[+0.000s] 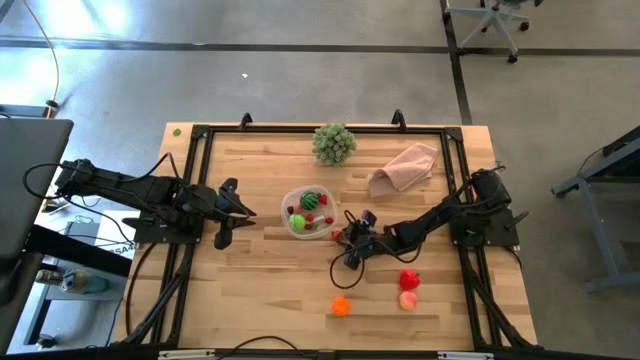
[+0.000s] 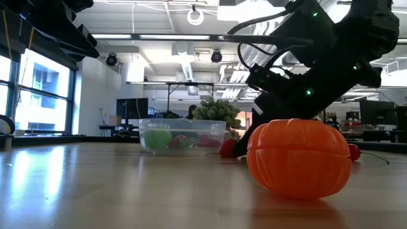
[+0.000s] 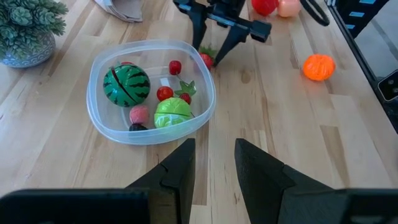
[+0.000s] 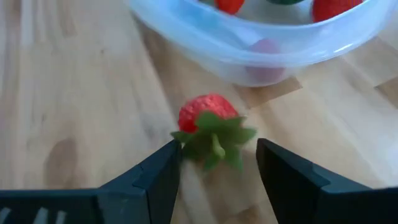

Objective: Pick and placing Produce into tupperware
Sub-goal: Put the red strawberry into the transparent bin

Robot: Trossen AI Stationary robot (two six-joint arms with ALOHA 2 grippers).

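The clear tupperware [image 1: 310,212] stands mid-table, holding a striped watermelon [image 3: 126,85], a light green piece [image 3: 173,112], a pink piece [image 3: 138,114] and small red berries [image 3: 165,93]. A red strawberry [image 4: 208,124] lies on the wood just outside the tupperware's wall, its green leaves toward my right gripper [image 4: 217,149]. That gripper is open and slants down, one finger on each side of the leaves. My left gripper [image 3: 214,158] waits left of the tupperware, its fingers a narrow gap apart with nothing between them.
An orange piece [image 1: 341,306], a red piece [image 1: 409,279] and a pink piece [image 1: 408,299] lie near the table's front. A pale green leafy ball [image 1: 334,143] and a pinkish-beige cloth [image 1: 405,167] sit toward the far edge. A black frame [image 1: 200,135] rims the table.
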